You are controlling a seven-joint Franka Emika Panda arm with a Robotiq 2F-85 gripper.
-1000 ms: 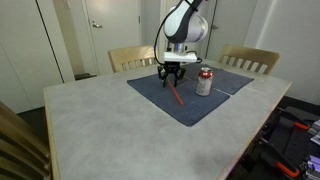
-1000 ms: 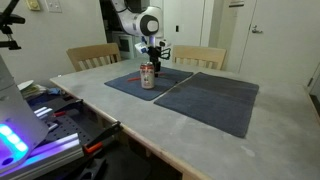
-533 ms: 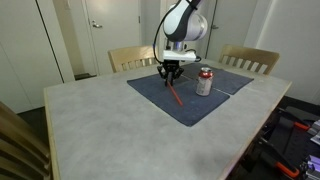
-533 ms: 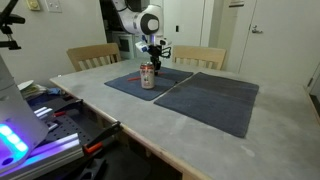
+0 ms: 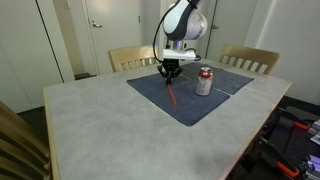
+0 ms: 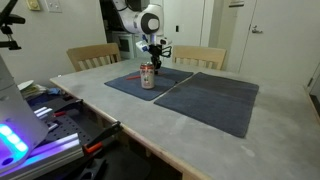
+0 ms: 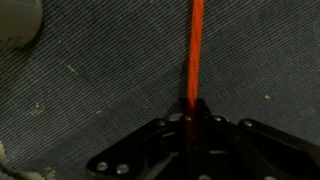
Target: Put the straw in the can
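A thin red straw [image 5: 173,92] lies on the dark blue mat [image 5: 190,105] and runs from under my gripper [image 5: 169,75] toward the table's front. In the wrist view the straw [image 7: 194,55] enters between the two black fingers, which are shut on its near end. My gripper [image 7: 192,112] is low over the mat. The silver can [image 5: 204,81] with its red band stands upright on the mat, a short way to one side of the gripper. The can [image 6: 147,76] also shows in front of the gripper [image 6: 154,60], where the straw is partly hidden.
A second dark mat [image 6: 215,100] lies beside the first on the grey table [image 5: 100,125]. Wooden chairs [image 5: 132,58] stand at the far edge. A lit piece of equipment [image 6: 35,135] sits beside the table.
The fingers have come together on the straw's end over the last second. The arm and the can have stayed in place, but the straw's front end has swung a little to one side.
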